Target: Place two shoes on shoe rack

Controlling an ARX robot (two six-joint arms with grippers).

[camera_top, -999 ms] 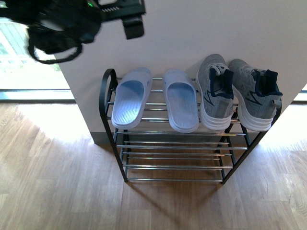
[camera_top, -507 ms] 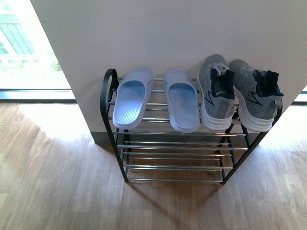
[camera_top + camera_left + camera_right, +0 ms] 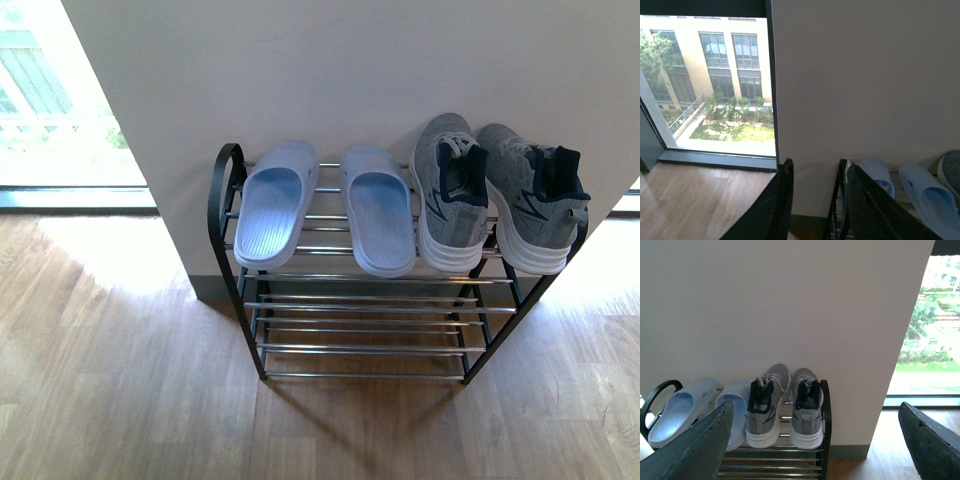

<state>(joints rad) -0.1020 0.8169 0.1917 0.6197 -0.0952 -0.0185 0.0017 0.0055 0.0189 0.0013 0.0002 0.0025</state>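
Note:
The shoe rack (image 3: pixel 228 178) stands against a white wall, black arched sides and chrome bars. On its top tier lie two pale-blue slide sandals (image 3: pixel 272 205) (image 3: pixel 380 210) on the left and two grey knit sneakers (image 3: pixel 450 195) (image 3: pixel 530 200) on the right, toes to the wall. Neither gripper shows in the front view. My left gripper (image 3: pixel 817 172) is nearly closed, held high beside the rack's left end, with nothing between its fingers (image 3: pixel 777 210). My right gripper (image 3: pixel 815 430) is open wide, facing the sneakers (image 3: pixel 767 405) from a distance, empty.
The lower tiers (image 3: pixel 365 330) of the rack hold nothing. Wooden floor (image 3: pixel 120 370) spreads in front and to both sides. Floor-level windows (image 3: pixel 60 110) flank the wall; a dark window frame (image 3: pixel 771 80) stands left of the wall.
A second ago my left arm's black gripper hung at the top left of the front view; it has left that view. The shoes and rack have not moved.

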